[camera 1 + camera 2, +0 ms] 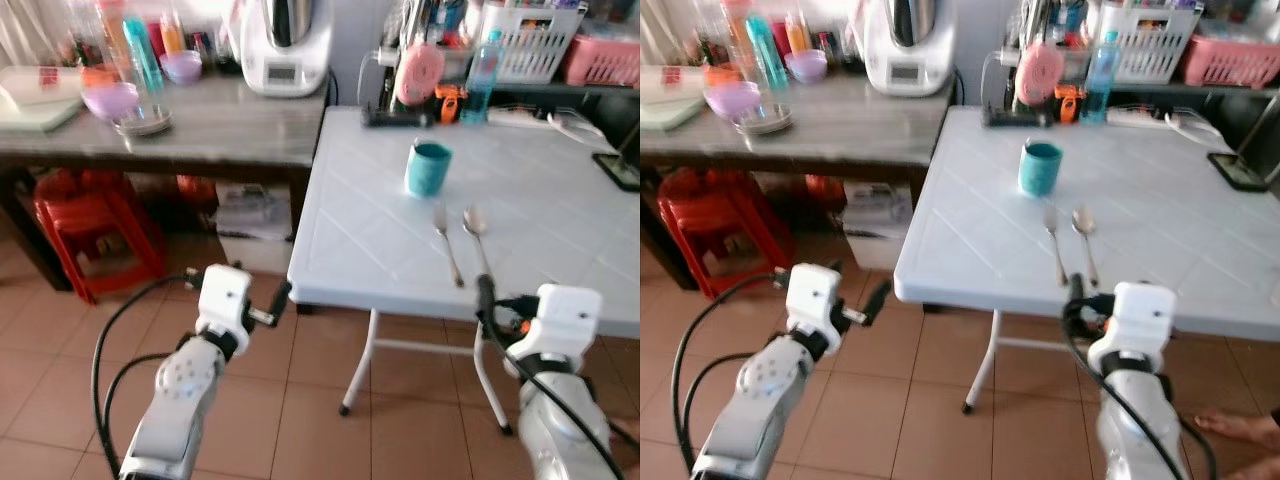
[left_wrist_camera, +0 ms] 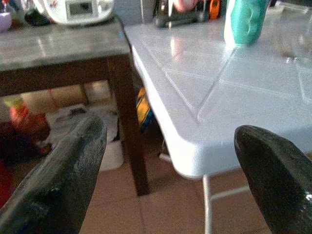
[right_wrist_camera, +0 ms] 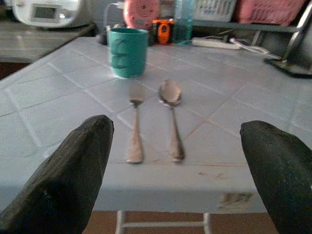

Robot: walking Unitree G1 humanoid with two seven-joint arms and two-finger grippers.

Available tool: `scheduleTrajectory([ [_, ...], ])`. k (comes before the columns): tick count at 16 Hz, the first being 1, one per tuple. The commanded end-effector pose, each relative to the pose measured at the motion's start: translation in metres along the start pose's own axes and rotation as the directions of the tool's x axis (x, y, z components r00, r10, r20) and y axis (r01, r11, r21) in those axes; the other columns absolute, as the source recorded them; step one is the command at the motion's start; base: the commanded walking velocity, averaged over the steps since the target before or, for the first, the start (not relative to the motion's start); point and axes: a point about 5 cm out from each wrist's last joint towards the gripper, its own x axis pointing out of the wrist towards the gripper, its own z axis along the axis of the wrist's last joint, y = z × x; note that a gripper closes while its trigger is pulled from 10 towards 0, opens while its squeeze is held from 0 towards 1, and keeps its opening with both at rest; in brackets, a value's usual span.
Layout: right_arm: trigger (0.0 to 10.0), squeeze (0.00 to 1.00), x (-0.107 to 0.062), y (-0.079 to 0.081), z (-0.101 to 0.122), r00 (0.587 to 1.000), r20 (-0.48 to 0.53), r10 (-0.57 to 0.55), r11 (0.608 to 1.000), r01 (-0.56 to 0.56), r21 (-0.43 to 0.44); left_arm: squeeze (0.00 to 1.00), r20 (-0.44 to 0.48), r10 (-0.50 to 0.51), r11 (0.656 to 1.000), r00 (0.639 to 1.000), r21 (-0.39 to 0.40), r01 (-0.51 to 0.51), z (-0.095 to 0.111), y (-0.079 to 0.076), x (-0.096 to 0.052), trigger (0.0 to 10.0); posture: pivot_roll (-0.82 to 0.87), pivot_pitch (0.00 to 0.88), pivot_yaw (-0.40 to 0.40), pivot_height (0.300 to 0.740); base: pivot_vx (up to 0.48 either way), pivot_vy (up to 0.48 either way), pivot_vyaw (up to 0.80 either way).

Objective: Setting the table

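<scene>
Two silver utensils, fork (image 3: 134, 127), spoon (image 3: 171, 116), parallel, teal cup (image 3: 127, 51) behind

Fork (image 1: 446, 243) left of spoon (image 1: 476, 235) on table (image 1: 350, 250), cup (image 1: 428, 168) behind

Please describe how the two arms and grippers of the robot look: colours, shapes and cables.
Both arms are silver, rounded tubes, each ending in a boxy white wrist housing. Thick black cables loop beside the left arm and run along the right arm. The left gripper and the right gripper have long black jaws with blunt, rounded tips, matte and slightly scuffed in the wrist views. Small orange details sit near the right wrist.
</scene>
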Motion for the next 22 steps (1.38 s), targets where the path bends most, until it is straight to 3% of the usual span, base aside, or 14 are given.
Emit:
scheduleTrajectory([
  [1, 10.0, 0.00, 0.001, -0.002, 0.002, 1.000, 0.009, -0.012, 1.000, 0.012, -0.009, 0.00, 0.005, 0.006, 1.000, 1.000, 0.005, -0.006, 0.002, 0.001, 0.001, 10.0, -0.05, 0.009, 0.023, 0.740, 0.000, -0.322, 0.00],
  [8, 10.0, 0.00, 0.000, -0.003, 0.002, 1.000, 0.009, -0.017, 1.000, 0.017, -0.011, 0.00, 0.016, -0.003, 1.000, 1.000, 0.008, 0.003, 0.003, -0.001, 0.001, 10.0, -0.05, 0.010, 0.025, 0.740, 0.000, -0.304, 0.00],
  [15, 10.0, 0.00, 0.001, -0.002, 0.003, 1.000, 0.011, -0.010, 1.000, 0.010, -0.021, 0.00, 0.059, -0.106, 0.993, 0.993, -0.046, 0.108, 0.008, -0.007, -0.003, 10.0, -0.05, 0.009, 0.022, 0.740, 0.046, 0.000, 0.00],
  [22, 10.0, 0.00, 0.001, -0.002, 0.002, 1.000, 0.013, -0.001, 1.000, 0.001, -0.026, 0.00, 0.061, -0.116, 0.989, 0.991, -0.081, 0.121, 0.007, -0.010, -0.003, 10.0, -0.05, 0.008, 0.020, 0.740, 0.269, 0.000, 0.22],
])
